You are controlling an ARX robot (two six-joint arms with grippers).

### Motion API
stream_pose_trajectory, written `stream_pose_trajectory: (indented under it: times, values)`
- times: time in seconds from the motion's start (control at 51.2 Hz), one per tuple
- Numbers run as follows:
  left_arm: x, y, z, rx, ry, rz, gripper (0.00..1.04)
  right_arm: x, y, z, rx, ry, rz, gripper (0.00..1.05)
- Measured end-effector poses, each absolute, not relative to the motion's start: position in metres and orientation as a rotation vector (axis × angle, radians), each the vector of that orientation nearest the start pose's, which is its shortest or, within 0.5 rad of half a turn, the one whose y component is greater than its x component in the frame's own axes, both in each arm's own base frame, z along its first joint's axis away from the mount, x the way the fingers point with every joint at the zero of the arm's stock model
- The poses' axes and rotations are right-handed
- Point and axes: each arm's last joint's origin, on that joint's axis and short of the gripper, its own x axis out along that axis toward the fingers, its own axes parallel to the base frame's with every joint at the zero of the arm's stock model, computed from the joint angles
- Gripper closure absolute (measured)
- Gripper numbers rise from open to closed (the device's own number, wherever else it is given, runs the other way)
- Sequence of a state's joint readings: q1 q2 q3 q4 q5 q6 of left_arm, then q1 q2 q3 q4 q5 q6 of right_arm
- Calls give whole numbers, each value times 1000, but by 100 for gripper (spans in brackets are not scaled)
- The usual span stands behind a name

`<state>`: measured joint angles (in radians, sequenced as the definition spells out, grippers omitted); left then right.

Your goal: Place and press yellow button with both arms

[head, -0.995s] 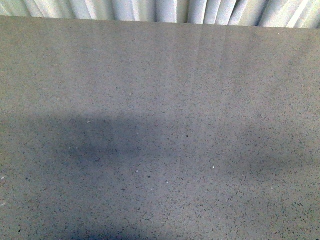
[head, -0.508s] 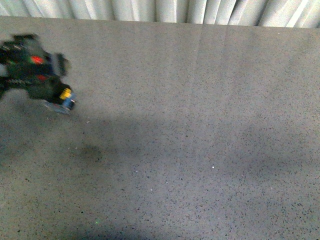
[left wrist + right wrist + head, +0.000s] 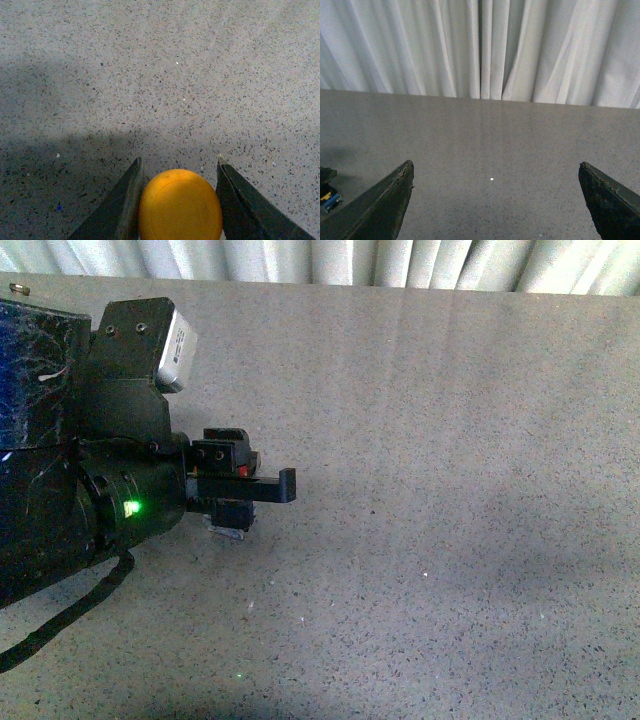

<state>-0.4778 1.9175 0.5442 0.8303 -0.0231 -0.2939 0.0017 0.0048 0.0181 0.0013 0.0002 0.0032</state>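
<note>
The yellow button's domed orange-yellow cap (image 3: 180, 206) sits between the two dark fingers of my left gripper (image 3: 179, 161), which is opening just above the speckled grey table (image 3: 150, 75). In the front view the bulky black left arm (image 3: 110, 510) reaches in from the left, green light lit. Its gripper (image 3: 240, 502) points to the right and a little down, and the button's clear base (image 3: 228, 525) shows under it. My right gripper (image 3: 495, 164) is open wide over bare table with nothing between its fingers. It does not show in the front view.
White pleated curtains (image 3: 480, 50) hang behind the table's far edge (image 3: 400, 285). In the right wrist view the left gripper's tip with a yellow and blue part (image 3: 327, 197) peeks in at the picture's edge. A grey box (image 3: 175, 345) sits on the left arm's wrist.
A second ago the table was bare. The left arm then swept in from the far left holding the button and now stands further right, large in the front view.
</note>
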Motion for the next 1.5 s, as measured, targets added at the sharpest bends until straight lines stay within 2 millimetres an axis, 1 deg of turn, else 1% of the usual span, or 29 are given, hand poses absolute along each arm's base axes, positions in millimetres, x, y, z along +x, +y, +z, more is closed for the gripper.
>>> stream_pose_trajectory:
  times: [0.02,0.098,0.156,0.254,0.293,0.312,0.351,0.41,0.449,0.586,0.742,0.8,0.839,0.859,0.878,0.898,0.937,0.956,0.995,1.035,1.074,1.113,1.152,1.191,1.23,1.269,1.327,1.386,1.503]
  values:
    - [266,-137,73,-148,590,-361,69,97,0,169,3,-15,2,9]
    - [263,-135,71,-149,596,-360,56,97,0,169,3,-15,2,9]
    - [260,-134,68,-146,608,-360,48,97,0,169,3,-15,2,9]
    - [253,-129,67,-151,621,-362,27,97,0,169,4,-15,2,9]
    - [253,-127,69,-158,616,-365,20,97,0,169,3,-15,2,9]
    - [252,-125,72,-163,608,-364,15,97,0,169,3,-15,2,9]
    - [252,-122,77,-171,595,-362,8,97,0,169,3,-15,2,9]
    - [251,-115,88,-189,569,-366,10,97,0,169,3,-15,2,9]
    - [250,-110,97,-205,549,-367,9,97,0,169,3,-15,2,9]
    - [252,-93,120,-248,504,-349,9,97,0,169,3,-15,2,9]
    - [258,-60,148,-308,449,-275,9,97,0,169,3,-15,2,9]
    - [262,-43,162,-337,416,-241,9,97,0,169,3,-15,2,9]
    - [264,-31,170,-280,291,-150,15,97,0,169,3,-15,1,9]
    - [262,-22,175,-231,196,-88,21,97,0,169,3,-15,3,9]
    - [259,-16,178,-208,143,-65,24,97,0,169,3,-15,3,9]
    - [252,-9,181,-162,92,-42,29,97,0,169,4,-15,2,9]
    - [241,-2,188,-102,39,0,38,97,0,169,4,-15,1,9]
    - [235,0,190,-90,27,8,42,97,0,170,7,-12,5,9]
    - [221,0,192,-61,10,6,51,97,0,169,86,159,105,9]
    - [210,0,190,-44,3,4,58,99,-3,172,188,342,151,9]
    - [203,0,188,-35,2,-1,63,102,-5,176,256,449,169,9]
    - [197,-1,186,-28,2,-7,69,106,-7,181,296,507,170,9]
    - [193,-1,184,-25,4,-6,74,113,-8,188,308,527,168,9]
    - [188,0,181,-20,11,3,83,125,-10,203,295,515,176,9]
    - [185,0,180,-19,13,3,89,134,-10,212,270,498,179,9]
    - [181,0,179,-18,15,1,96,145,-8,224,234,477,199,9]
    - [176,0,178,-17,13,0,104,159,-3,234,195,465,226,9]
    - [170,0,177,-12,9,0,103,179,10,242,131,480,293,9]
    - [162,0,175,-11,9,0,103,208,32,245,52,508,385,9]
